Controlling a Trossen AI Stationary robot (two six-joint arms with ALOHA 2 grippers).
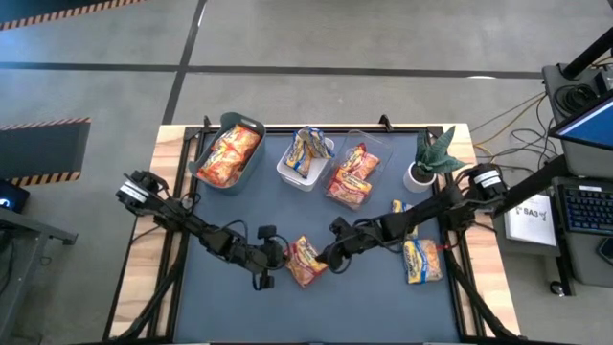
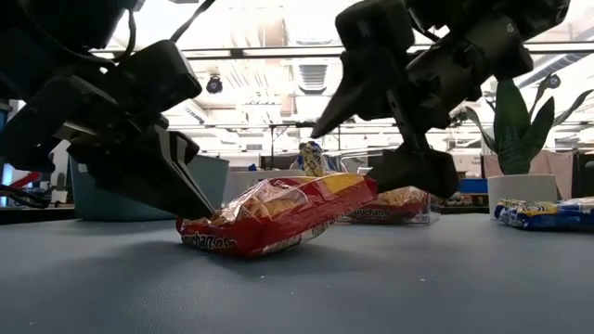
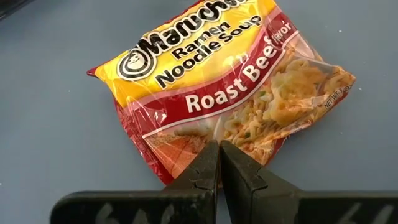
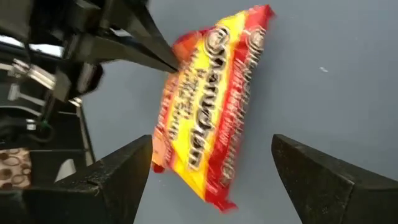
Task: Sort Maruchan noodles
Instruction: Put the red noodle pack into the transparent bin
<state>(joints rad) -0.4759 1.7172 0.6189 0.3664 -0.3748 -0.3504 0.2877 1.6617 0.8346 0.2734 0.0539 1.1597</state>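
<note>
The desk point(image 1: 230, 307) is covered by a dark mat, with bare wood shown at both side edges. Along its far edge three bins are lined up: a grey-green bin point(image 1: 251, 125) filled with orange-red packets point(image 1: 230, 156), a white bin point(image 1: 283, 168) with blue-and-yellow packets point(image 1: 308, 150) standing in it, and a clear bin point(image 1: 375, 144) in which red-and-yellow packets point(image 1: 351, 175) are stacked. A potted plant point(image 1: 433, 156) is placed at the far right corner, just beside the clear bin.

Both arms are stretched towards the middle of the desk. Between them a red-and-yellow Roast Beef packet point(image 1: 305, 260) is found, its one end lifted off the mat and the other end resting on it, as seen in the low view. The left hand point(image 1: 273, 256) is pressed shut, its fingertips touching one edge of this packet; whether the wrapper is pinched cannot be told. The right hand point(image 1: 330, 257) is spread wide just beside the opposite end of the packet, which is not gripped by it.

Near the right edge a blue-and-yellow packet point(image 1: 421, 260) is laid flat, and a second blue-and-yellow one point(image 1: 402, 206) is partly hidden under the right arm.
</note>
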